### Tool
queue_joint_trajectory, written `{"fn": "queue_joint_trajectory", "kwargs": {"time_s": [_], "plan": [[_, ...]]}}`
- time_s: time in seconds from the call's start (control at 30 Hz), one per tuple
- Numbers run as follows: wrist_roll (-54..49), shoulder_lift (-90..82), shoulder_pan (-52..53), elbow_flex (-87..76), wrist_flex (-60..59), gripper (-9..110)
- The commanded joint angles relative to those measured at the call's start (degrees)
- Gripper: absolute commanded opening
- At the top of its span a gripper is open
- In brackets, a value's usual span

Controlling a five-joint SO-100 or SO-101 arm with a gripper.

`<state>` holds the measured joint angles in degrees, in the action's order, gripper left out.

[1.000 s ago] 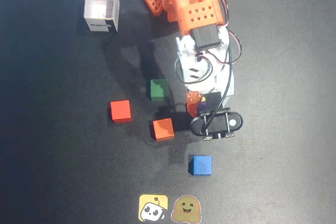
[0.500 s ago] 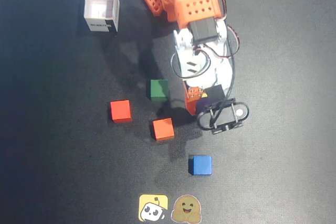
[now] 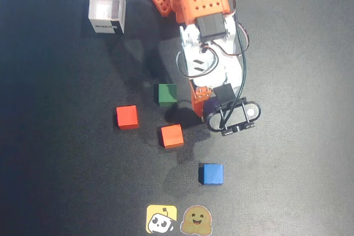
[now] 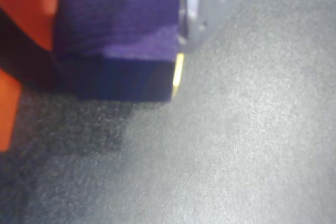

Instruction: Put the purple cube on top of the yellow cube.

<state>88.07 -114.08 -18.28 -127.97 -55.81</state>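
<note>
Black matte table (image 3: pixel 66 181), overhead and wrist views; arm over the middle.

White open box (image 3: pixel 107 9) upper left; green cube (image 3: pixel 166 94), red cube (image 3: pixel 127 116), orange cube (image 3: pixel 172 135) and blue cube (image 3: pixel 211 173) lie apart; two stickers (image 3: pixel 177 219) at the bottom edge. No room shows beyond the table. The claw (image 4: pixel 118 19) pinches the purple cube (image 4: pixel 118 35) between an orange finger (image 4: pixel 29 3) and a pale one. A thin sliver of the yellow cube (image 4: pixel 178 74) shows at the purple cube's lower right edge; I cannot tell whether they touch. Since a second ago the arm has drawn toward the top of the overhead view, and the black wrist camera has swung round.
</note>
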Motion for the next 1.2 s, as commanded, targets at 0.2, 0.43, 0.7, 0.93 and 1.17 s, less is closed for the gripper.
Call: {"fn": "queue_joint_trajectory", "kwargs": {"time_s": [0.2, 0.43, 0.7, 0.93, 1.17], "plan": [[3.78, -0.09, 1.05, -2.55, -0.7, 6], [4.22, -0.88, 0.53, -2.81, -0.79, 6], [5.1, 0.26, -0.88, -2.81, 0.35, 6], [5.1, 3.43, -0.97, -2.99, 2.29, 6], [5.1, 4.39, -1.32, -3.34, 2.64, 6]]}}
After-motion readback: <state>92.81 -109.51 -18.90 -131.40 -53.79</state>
